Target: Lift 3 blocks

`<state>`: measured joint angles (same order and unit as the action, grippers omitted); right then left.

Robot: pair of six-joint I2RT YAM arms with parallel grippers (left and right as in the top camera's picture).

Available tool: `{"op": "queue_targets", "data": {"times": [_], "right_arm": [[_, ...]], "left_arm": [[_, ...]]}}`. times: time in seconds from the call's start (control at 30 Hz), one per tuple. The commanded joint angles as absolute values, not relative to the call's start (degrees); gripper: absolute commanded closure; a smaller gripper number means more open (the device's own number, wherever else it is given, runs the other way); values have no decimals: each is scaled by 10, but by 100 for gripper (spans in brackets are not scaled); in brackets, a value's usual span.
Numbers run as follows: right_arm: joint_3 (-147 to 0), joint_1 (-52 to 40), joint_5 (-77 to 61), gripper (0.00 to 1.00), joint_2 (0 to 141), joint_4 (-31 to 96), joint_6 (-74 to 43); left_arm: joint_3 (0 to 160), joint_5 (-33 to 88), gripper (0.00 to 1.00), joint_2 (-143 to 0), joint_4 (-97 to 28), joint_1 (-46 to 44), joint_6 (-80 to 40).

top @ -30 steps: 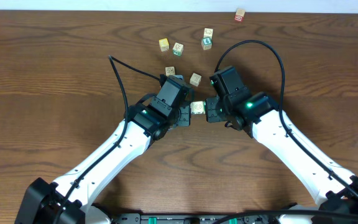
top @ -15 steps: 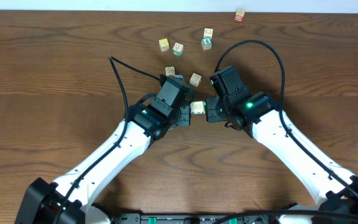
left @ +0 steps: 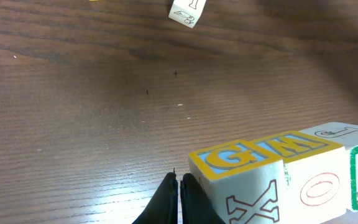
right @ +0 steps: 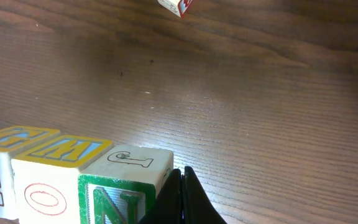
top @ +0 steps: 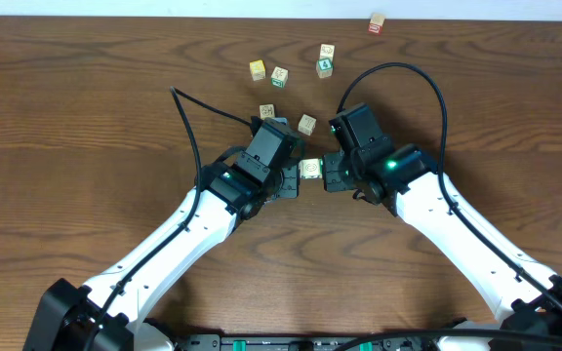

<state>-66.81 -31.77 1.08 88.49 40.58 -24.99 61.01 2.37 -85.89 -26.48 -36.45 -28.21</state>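
Both pincers are fully closed with nothing between their own fingers. The left gripper (left: 179, 190) has its two black fingertips pressed together, and so does the right gripper (right: 182, 186). Together they're holding up blocks pressed between them; they sit at opposite ends of a row of three blocks, like bookends. From my left wrist cam, the closed fingers are right up against the lower corner of the G block (left: 241, 186) (yellow top, an X outline on the side facing me). Touching that is the M block (left: 312, 180), which has a red O on its side. Last in line is the N block (right: 120, 190), with its big green N and a pale top. The right fingers butt against its free end. All three sit flush, face to face. The row is off the table (left: 104, 112). From overhead, only one pale face of the row (top: 310, 169) shows in the gap between the two gripper heads, near the middle of the table. Further out, a pale cube (top: 306, 124) sits just beyond the grippers, with another one (top: 267, 112) near it. A few more (top: 279, 75) are scattered further back, and a reddish cube (top: 377, 21) sits way off by the far edge.
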Motion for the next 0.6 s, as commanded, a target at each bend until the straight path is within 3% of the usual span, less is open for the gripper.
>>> {"op": "queue_targets", "data": {"times": [0.0,0.57], "right_arm": [[-677,-338,-108,99,892,384,-246],[-677,-338,-95,99,892,384,-246]], "left_arm": [[627,128,93,-862,-241,-401,-268],[620,123,93,-862,-239,-401,-268]]}}
